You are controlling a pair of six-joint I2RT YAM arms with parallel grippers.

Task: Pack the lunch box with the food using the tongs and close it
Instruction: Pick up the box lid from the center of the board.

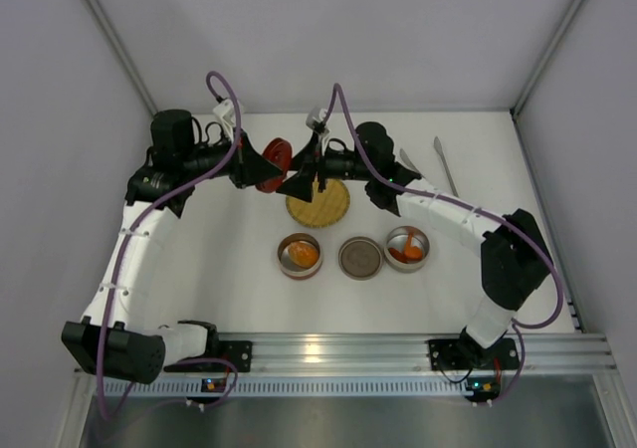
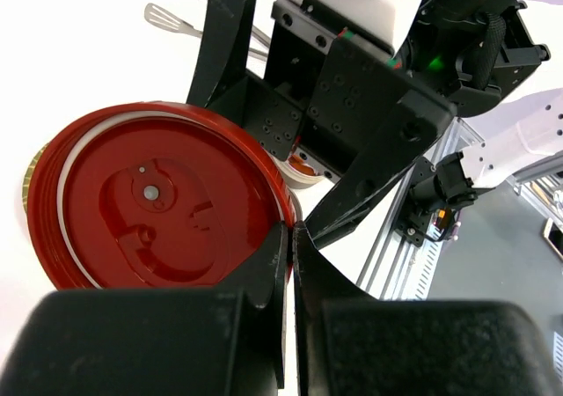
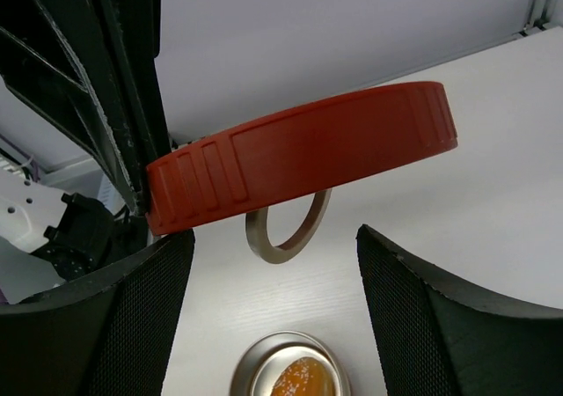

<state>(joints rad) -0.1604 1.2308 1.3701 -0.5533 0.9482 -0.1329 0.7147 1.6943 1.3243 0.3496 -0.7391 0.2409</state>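
Note:
My left gripper [image 1: 261, 161] [image 2: 291, 229] is shut on the rim of a red round lid [image 1: 273, 164] [image 2: 158, 207] and holds it on edge above the table's back. My right gripper [image 1: 302, 174] [image 3: 274, 238] stands open just in front of that lid [image 3: 299, 163], touching nothing; a beige ring [image 3: 286, 235] hangs below the lid. Three lunch box tins stand in a row: the left tin [image 1: 300, 255] [image 3: 290, 370] holds orange food [image 1: 304, 255], the middle tin [image 1: 360, 258] shows none, and the right tin [image 1: 406, 248] holds red-orange food [image 1: 403, 253]. The silver tongs [image 1: 444, 164] [image 2: 171, 13] lie at the back right.
A round yellow woven plate [image 1: 318, 201] lies under the two grippers, behind the tins. White walls close in the table on the left, back and right. The metal rail [image 1: 328, 348] with both arm bases runs along the near edge.

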